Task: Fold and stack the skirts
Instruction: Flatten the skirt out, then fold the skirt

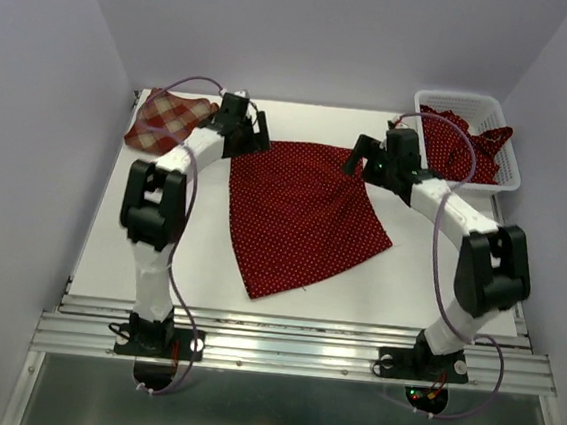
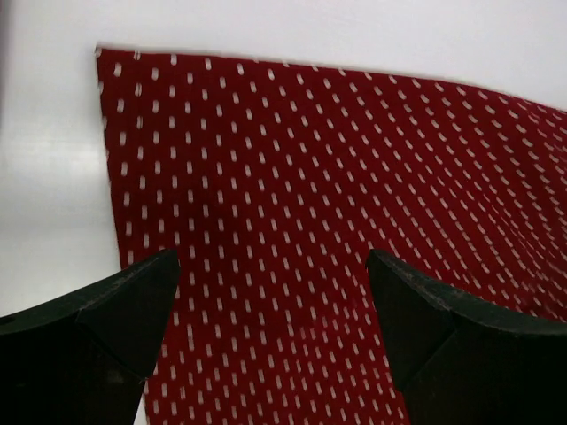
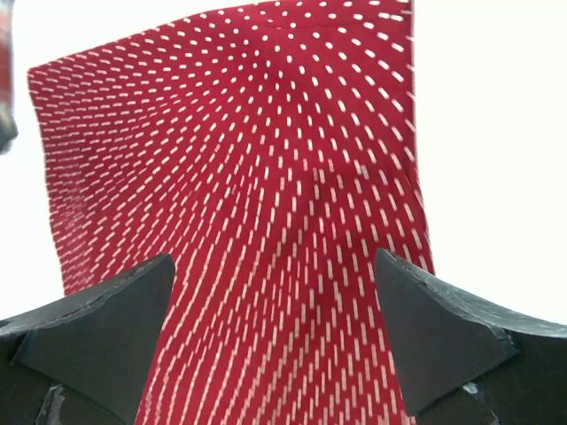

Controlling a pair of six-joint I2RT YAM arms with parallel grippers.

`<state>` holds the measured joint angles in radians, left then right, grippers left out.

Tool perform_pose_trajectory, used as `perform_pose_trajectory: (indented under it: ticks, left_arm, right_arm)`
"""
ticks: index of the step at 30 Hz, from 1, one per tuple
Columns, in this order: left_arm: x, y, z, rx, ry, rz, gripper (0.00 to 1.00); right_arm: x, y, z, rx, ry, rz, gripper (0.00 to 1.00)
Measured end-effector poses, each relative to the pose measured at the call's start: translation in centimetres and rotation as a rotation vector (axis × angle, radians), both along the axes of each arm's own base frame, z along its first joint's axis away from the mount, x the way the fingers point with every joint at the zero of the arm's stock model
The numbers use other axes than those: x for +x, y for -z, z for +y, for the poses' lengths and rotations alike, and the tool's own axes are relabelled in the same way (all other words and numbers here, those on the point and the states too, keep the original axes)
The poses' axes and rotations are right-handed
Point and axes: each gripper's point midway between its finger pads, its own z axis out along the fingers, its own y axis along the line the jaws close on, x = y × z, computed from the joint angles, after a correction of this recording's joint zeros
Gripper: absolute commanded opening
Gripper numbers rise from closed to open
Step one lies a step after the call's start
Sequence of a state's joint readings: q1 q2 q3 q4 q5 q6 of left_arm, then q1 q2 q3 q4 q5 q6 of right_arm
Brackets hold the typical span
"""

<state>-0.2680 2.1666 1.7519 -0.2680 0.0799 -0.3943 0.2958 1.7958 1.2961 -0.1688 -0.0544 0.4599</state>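
The left gripper and right gripper are hanging wide apart; uneven grabbing could be bunching the dotted skirt.

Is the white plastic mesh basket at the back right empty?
No, a dark red polka-dot cloth skirt lies bunched inside the basket, spilling over its rim.

spread skirt corners visible, basket skirt half-hidden

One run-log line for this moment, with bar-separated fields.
left gripper: open over spread dotted skirt | right gripper: open over same skirt | plaid skirt: far-left corner | second dotted skirt: in basket
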Motion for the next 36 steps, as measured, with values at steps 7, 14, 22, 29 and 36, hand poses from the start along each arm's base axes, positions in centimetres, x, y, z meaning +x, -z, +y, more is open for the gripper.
perform_pose_trajectory:
  ticks: [7, 14, 22, 29, 36]
  left_arm:
    - [-16.8, -12.7, -2.5, -0.137, -0.022, -0.223, 0.99]
    - [-30.9, -5.7, -4.4, -0.315, 0.004, -0.050, 0.99]
    - [-40.0, 1.8, -4.8, -0.330, -0.023, 0.244, 0.99]
    - [-40.4, 3.0, -4.7, -0.337, -0.107, 0.297, 0.99]
    - [-40.5, 4.2, -2.8, -0.283, -0.204, 0.309, 0.98]
  right_arm:
    - [-7.5, -4.7, -3.5, 0.055, 0.114, -0.097, 1.00]
    - [-13.1, -0.9, -5.2, 0.059, 0.163, 0.001, 1.00]
    - [-14.7, -1.2, -6.2, 0.052, 0.185, -0.020, 1.00]
    - [-15.1, -0.2, -6.8, 0.017, 0.194, -0.001, 1.00]
    - [-15.2, 0.5, -7.1, -0.013, 0.192, 0.016, 1.00]
